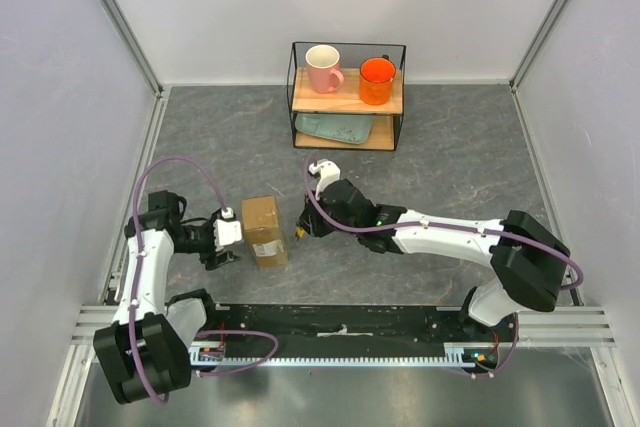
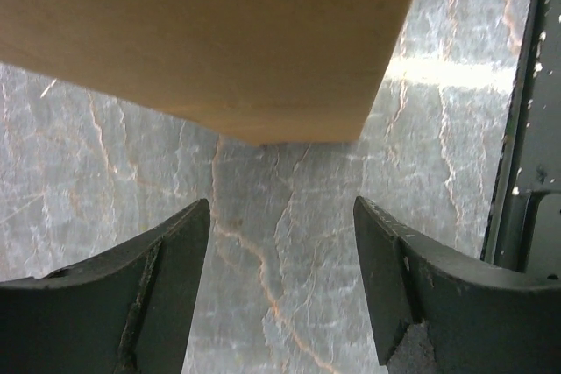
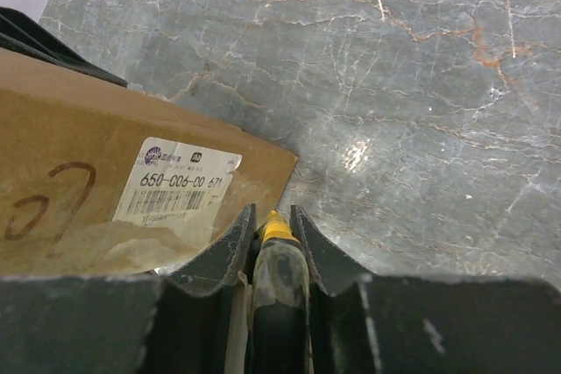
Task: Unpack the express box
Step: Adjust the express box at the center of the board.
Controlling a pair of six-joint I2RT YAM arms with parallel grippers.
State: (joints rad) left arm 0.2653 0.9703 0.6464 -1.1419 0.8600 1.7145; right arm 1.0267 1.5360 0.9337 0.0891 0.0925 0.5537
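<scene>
Step in hand: judged as bracing the flat brown cardboard express box and bringing a blade to it for the 1st cut; box not yet opened.
Box position: upright on the grey marble-patterned table, between the 2 grippers, with its small white shipping label on the front side near the corner facing the right arm.
Bracing: best done by closing the left jaws over the box's near edge or pressing squarely against its side, so the parcel cannot slide or spin under the blade.
Cutting: a shallow tip, run along a taped seam rather than through the cardboard face or the label, to spare whatever is inside; a slow, straight draw, away from the left fingers.
Seam: not clearly visible from any view, so worth finding before committing to the cut.
Left gripper: jaws spread wide and empty, only bare table between them; box just beyond the fingertips, contact not evident.
Right gripper: closed tight on the yellow-and-black utility knife, its yellow tip poking out between the fingers, just beside the box's corner; whether touching the cardboard cannot be told.
</scene>
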